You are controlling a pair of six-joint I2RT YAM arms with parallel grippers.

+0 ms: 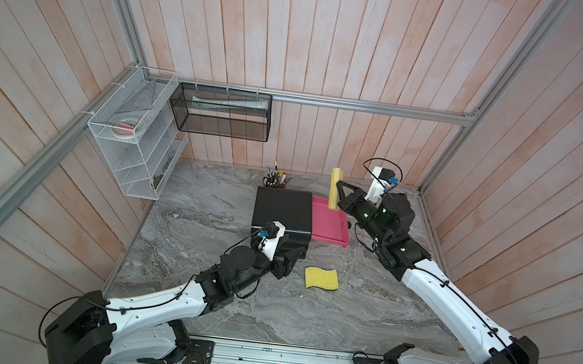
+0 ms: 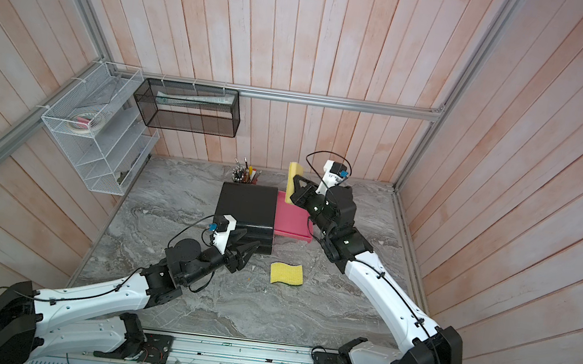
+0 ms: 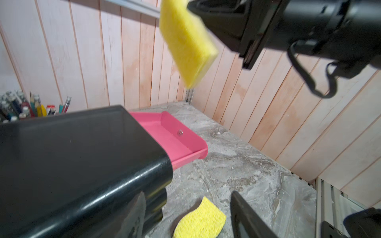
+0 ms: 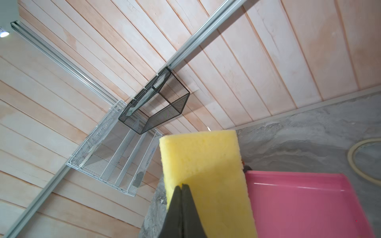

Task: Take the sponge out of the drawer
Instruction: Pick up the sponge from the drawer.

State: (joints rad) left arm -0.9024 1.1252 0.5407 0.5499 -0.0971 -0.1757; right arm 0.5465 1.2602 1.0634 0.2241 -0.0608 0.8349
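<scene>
A yellow sponge [image 1: 335, 190] [image 2: 294, 175] [image 3: 185, 41] [image 4: 202, 160] hangs upright in the air over the far end of the pulled-out pink drawer [image 1: 329, 230] [image 2: 291, 227] [image 3: 165, 136] [image 4: 309, 206]. My right gripper [image 1: 339, 187] [image 2: 295, 182] [image 4: 181, 185] is shut on it, pinching its edge thin. The drawer sticks out to the right of a black cabinet [image 1: 282, 208] [image 2: 247, 204] [image 3: 72, 154]. My left gripper [image 1: 292, 257] [image 2: 246, 250] [image 3: 187, 197] is open at the cabinet's near corner, holding nothing.
A second, wavy-edged yellow sponge [image 1: 322, 279] [image 2: 286, 274] [image 3: 200, 222] lies flat on the marble table in front of the drawer. A cup of pens [image 1: 275, 179] [image 2: 245, 175] stands behind the cabinet. A white wire rack [image 1: 132, 131] and a black mesh basket [image 1: 222, 112] hang on the walls.
</scene>
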